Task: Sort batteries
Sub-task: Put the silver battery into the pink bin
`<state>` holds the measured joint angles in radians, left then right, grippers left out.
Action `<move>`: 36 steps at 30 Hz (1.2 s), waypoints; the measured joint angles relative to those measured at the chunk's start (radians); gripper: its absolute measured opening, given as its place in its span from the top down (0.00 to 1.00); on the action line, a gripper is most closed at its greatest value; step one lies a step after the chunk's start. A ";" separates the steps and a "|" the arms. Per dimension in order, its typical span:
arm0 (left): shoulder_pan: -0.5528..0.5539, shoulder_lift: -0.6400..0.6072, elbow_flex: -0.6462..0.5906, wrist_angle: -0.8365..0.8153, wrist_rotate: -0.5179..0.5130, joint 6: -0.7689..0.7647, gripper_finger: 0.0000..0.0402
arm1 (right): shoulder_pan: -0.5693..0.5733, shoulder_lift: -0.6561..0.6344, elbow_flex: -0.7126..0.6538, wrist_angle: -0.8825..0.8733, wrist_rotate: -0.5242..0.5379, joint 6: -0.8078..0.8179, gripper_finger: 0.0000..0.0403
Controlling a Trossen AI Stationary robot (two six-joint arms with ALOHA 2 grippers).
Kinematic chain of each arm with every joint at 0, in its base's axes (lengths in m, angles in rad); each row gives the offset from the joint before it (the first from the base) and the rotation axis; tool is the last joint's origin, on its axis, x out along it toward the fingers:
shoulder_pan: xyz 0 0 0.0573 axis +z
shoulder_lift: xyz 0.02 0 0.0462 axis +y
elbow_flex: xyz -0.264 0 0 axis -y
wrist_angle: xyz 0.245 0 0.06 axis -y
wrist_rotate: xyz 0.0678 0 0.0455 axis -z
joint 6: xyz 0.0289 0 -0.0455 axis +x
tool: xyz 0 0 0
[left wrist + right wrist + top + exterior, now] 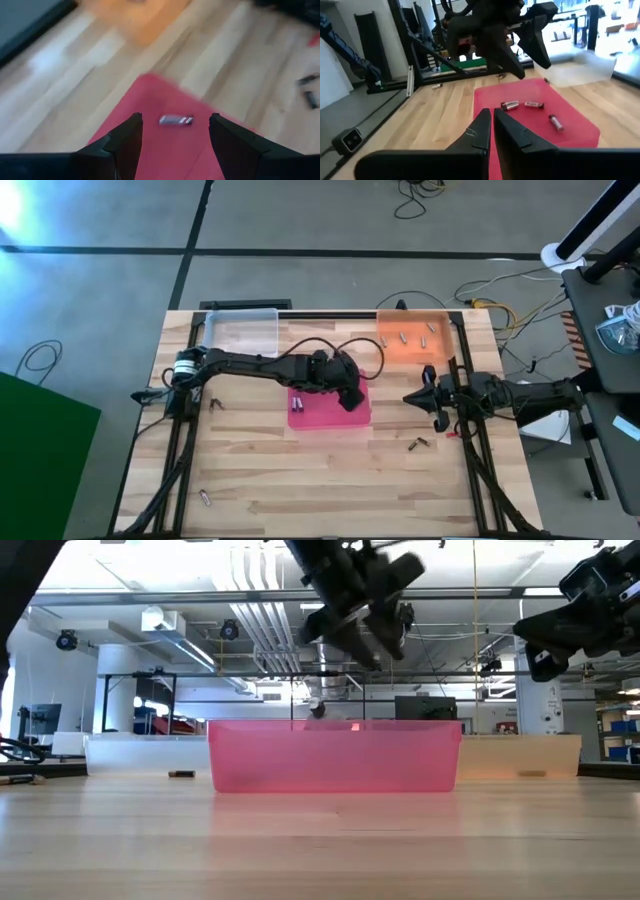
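Observation:
My left gripper [175,131] hangs open above the pink tray [322,420] at the table's middle. In the left wrist view one battery [176,120] shows between its fingers, down over the tray floor and touching neither finger. The right wrist view shows three batteries [510,105] lying on the tray floor under the left gripper [522,42]. My right gripper [491,131] is shut and holds nothing. It hovers right of the pink tray [580,131], above the table [425,395]. Several more batteries [412,340] lie in the orange tray [385,350].
A clear tray [240,330] stands at the back left. Loose batteries lie on the wood left of the pink tray [215,403], near the front left [205,498] and at the right front [418,445]. Cables [340,345] trail behind the left arm.

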<state>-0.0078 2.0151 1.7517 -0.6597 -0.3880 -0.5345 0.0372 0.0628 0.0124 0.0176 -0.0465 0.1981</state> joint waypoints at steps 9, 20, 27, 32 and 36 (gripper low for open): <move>0.035 0.038 0.000 -0.292 -0.046 -0.392 0.49 | 0.000 -0.002 0.000 -0.002 -0.002 0.028 0.97; 0.030 0.037 0.071 -0.480 0.037 -0.653 0.49 | 0.000 -0.001 0.000 -0.003 -0.003 0.028 0.97; 0.030 0.037 0.086 -0.511 0.011 -0.692 0.49 | 0.000 -0.001 0.000 -0.004 -0.003 0.029 0.97; 0.032 0.036 0.080 -0.510 0.105 -0.673 0.49 | 0.000 -0.001 0.000 -0.004 -0.003 0.030 0.97; 0.001 0.036 0.091 -0.609 0.359 -0.545 0.49 | 0.000 -0.001 0.000 -0.004 -0.003 0.030 0.97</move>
<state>-0.0066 2.0510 1.8424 -1.2688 -0.0287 -1.0794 0.0372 0.0616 0.0124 0.0135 -0.0490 0.2279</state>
